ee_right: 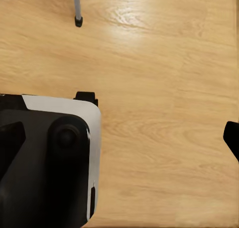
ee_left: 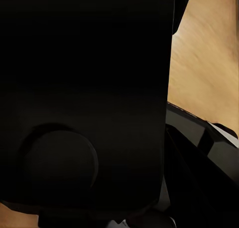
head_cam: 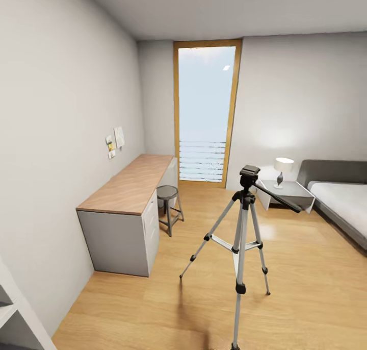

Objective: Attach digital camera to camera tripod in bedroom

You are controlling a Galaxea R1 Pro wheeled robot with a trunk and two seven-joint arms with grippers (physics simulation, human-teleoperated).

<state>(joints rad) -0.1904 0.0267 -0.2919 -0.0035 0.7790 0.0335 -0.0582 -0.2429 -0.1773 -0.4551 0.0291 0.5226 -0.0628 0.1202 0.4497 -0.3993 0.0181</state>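
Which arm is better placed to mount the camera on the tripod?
Probably left: a black object, perhaps the digital camera, sits close before its wrist; the right gripper looks empty above the floor.

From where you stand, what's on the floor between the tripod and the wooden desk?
In the head view, a short round stool stands by the desk, toward its far end. The rest of the stretch to the camera tripod is bare wood floor.
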